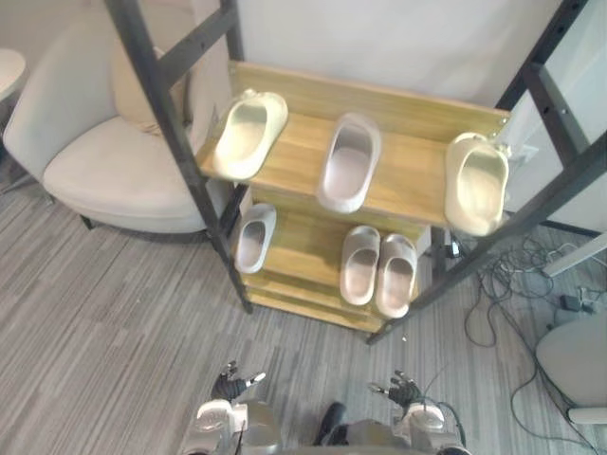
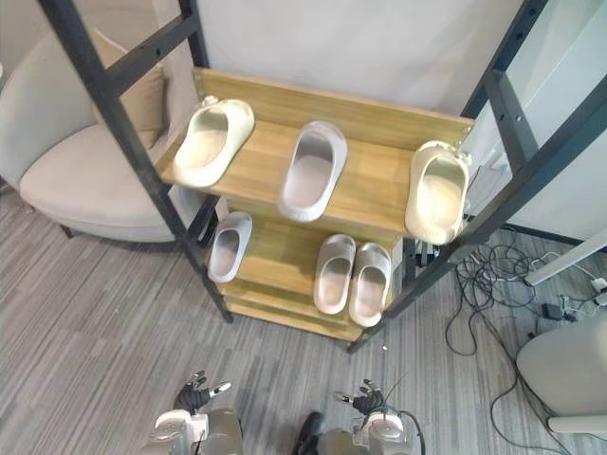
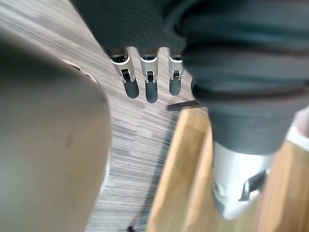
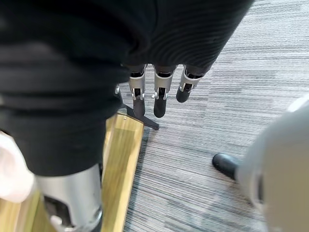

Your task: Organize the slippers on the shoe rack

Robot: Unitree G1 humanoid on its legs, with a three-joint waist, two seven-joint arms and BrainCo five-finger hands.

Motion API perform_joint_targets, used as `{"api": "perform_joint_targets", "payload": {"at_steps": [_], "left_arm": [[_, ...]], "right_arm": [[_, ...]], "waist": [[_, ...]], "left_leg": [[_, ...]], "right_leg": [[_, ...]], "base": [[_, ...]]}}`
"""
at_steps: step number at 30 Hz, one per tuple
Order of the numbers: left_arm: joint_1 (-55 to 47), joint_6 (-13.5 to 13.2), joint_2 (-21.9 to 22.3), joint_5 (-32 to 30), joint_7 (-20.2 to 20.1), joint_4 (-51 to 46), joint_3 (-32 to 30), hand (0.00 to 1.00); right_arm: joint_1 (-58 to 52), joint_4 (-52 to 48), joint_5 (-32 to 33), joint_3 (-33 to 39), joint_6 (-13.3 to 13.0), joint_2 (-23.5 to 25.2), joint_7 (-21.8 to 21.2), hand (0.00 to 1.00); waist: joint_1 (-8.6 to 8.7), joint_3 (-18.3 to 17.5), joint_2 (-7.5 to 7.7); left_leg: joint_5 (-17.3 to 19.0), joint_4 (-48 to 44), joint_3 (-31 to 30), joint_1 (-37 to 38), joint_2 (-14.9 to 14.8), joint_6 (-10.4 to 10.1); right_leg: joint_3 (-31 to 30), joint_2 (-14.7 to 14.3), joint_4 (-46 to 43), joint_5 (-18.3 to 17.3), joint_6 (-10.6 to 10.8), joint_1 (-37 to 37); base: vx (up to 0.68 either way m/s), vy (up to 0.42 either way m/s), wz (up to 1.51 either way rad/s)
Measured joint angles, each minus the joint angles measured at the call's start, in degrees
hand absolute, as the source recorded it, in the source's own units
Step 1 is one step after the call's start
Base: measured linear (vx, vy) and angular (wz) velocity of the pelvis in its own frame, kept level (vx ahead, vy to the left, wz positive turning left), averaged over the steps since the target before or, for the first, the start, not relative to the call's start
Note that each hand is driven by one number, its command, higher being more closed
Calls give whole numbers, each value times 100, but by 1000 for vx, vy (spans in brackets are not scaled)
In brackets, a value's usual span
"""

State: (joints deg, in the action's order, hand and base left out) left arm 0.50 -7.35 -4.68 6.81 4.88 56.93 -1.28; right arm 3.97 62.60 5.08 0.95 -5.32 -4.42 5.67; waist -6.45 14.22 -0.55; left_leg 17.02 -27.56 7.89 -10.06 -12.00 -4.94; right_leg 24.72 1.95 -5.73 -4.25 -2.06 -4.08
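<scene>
**Left eye and right eye views:** both are looking steeply down from head height at the shoe rack (image 1: 413,166), which is sitting in the upper centre of each frame with striped floor (image 1: 114,322) below; both are sharing the whole rack and the armchair (image 1: 104,161) at upper left, the rack lying slightly further left in the right eye view; the left hand (image 1: 230,384) and right hand (image 1: 403,389) are showing at the bottom edge.

**Wrist views:** each is looking along its own fingers (image 3: 151,89) (image 4: 160,104) from very close, facing floor and a wooden rack edge.
</scene>
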Motion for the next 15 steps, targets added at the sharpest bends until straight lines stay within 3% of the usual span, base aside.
{"api": "perform_joint_targets", "payload": {"at_steps": [1, 3, 5, 9, 15], "left_arm": [[-17, 4, 29, -2, 1, 19, 8, 0], [-12, 12, -64, 2, 10, 109, 21, 0], [32, 25, -135, 0, 5, 116, 29, 0], [27, 39, -160, -63, 0, 241, 87, 0], [30, 36, -157, -113, 11, 347, 127, 0]], "right_arm": [[-32, 11, -2, -2, -3, -24, 0, 0], [-118, 14, -8, -8, -12, 154, -4, 0], [-207, 16, -10, -8, -12, 266, -10, 0], [-235, -10, -12, 5, -39, 275, -9, 0], [-360, -45, -19, 100, -48, 266, 2, 0]], "waist": [[-6, -29, -52], [5, -92, 163], [0, -111, 293], [6, -170, 347], [40, -230, 384]], "left_leg": [[-790, 536, -197, 58, 103, -86], [-762, 703, -79, 285, 330, -54], [-742, 760, 23, 393, 471, -20], [-800, 1298, 244, 902, 702, 72], [-1039, 1887, 389, 1159, 770, 125]], "right_leg": [[-82, -6, 33, -9, 132, -77], [-149, 173, 241, 50, 352, -212], [-165, 328, 332, 69, 427, -345], [-222, 513, 430, 115, 573, -497], [-438, 536, 431, 83, 626, -376]], "base": [[267, 195, -35], [245, 169, -13], [214, 152, -6], [119, 82, -19], [11, -11, -16]]}}
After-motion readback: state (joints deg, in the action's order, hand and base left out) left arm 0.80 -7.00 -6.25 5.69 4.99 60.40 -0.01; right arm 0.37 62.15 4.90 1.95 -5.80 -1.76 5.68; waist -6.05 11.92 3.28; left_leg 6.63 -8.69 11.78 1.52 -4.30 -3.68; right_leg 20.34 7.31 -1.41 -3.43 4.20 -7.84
